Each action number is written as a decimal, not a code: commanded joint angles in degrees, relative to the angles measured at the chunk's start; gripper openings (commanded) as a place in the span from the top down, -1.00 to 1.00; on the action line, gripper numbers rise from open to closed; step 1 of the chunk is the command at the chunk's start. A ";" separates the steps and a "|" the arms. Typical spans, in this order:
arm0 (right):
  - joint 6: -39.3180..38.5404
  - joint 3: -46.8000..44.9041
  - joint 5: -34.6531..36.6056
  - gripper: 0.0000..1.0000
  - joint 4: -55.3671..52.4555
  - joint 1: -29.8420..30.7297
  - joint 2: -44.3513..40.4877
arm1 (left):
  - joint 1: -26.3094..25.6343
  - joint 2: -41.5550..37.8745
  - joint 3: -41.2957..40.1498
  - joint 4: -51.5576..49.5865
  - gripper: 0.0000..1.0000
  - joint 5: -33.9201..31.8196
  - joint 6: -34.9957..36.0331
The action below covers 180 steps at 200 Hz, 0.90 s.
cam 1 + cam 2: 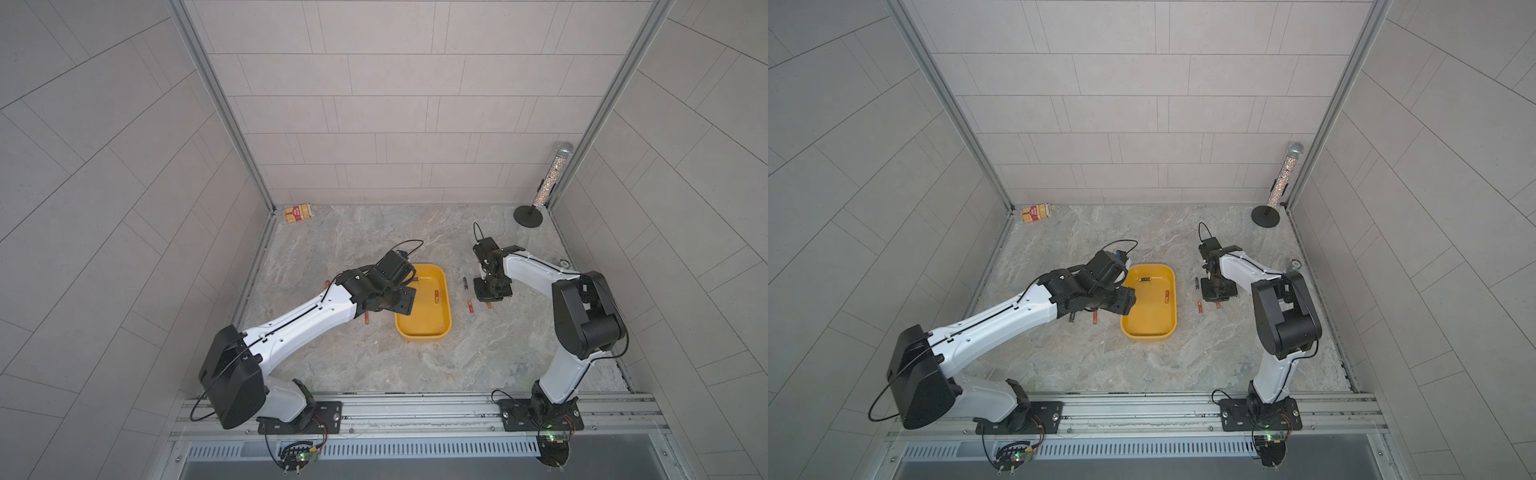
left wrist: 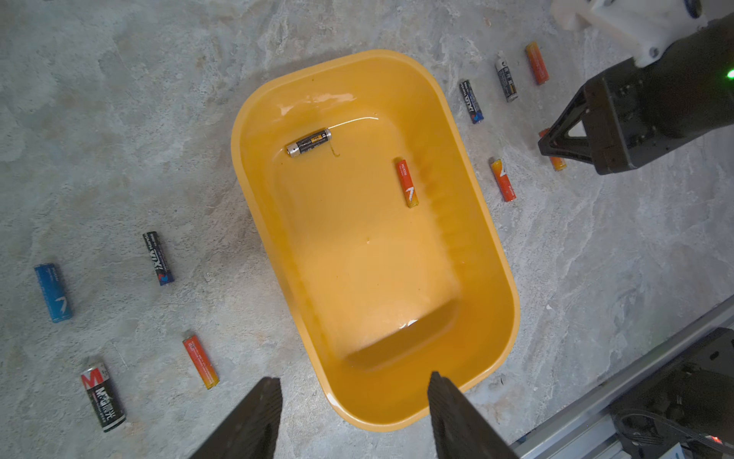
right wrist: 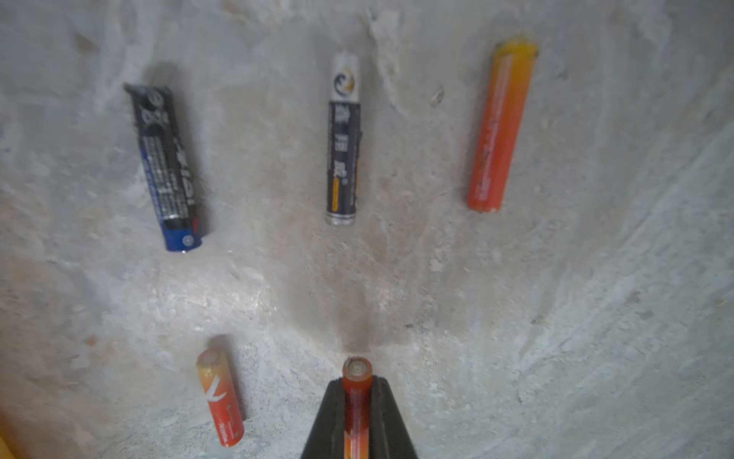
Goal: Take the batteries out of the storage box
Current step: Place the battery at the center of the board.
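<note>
Left wrist view showed my left gripper (image 2: 353, 379) with its jaws standing apart and nothing between them, hanging above the storage box (image 2: 504, 278) at its left wall. Two of the batteries lay on the box floor, well apart from each other. One was a black-and-gold battery (image 2: 309, 142) near the end wall away from my bases, and the other an orange-red battery (image 2: 408, 183) beside the right wall. I judged that the jaws stood open because one of those two was the next pick, and the black-and-gold one lay with more room around it.

My right gripper (image 3: 357, 387) was clamped on a slim orange battery (image 3: 356, 367), whose end stuck out past the fingertips, close above the table (image 3: 595, 318) to the right of the box. Four others lay there in loose rows, none touching. I judged that I held this one low so it could be laid in the free space among them, not dropped and left to roll. At least five more lay on the table at the box's left side, among them the blue battery (image 2: 53, 292).
</note>
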 commanded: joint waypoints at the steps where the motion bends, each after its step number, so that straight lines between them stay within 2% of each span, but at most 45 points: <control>1: 0.81 1.51 0.89 1.00 0.83 0.41 2.05 | -0.10 1.33 0.69 -1.69 -0.32 -1.33 -1.14; 54: 1.41 1.71 0.85 1.00 1.48 0.46 4.51 | -0.12 3.76 3.34 -3.67 -0.30 -2.27 -0.62; 64: 1.56 1.42 1.03 0.91 1.75 0.55 4.60 | -0.12 4.05 3.70 -3.77 -0.30 -2.14 -0.52; 89: 1.59 1.18 1.05 0.88 1.65 0.63 4.75 | -0.12 4.45 4.48 -4.09 -0.30 -2.19 -0.21; 112: 1.82 0.72 0.95 0.95 1.08 1.06 4.01 | -0.12 4.41 4.95 -4.47 -0.30 -2.66 0.09; 180: 2.99 -0.92 1.45 0.95 0.14 2.43 1.73 | -0.12 4.45 4.91 -4.90 -0.29 -2.75 0.28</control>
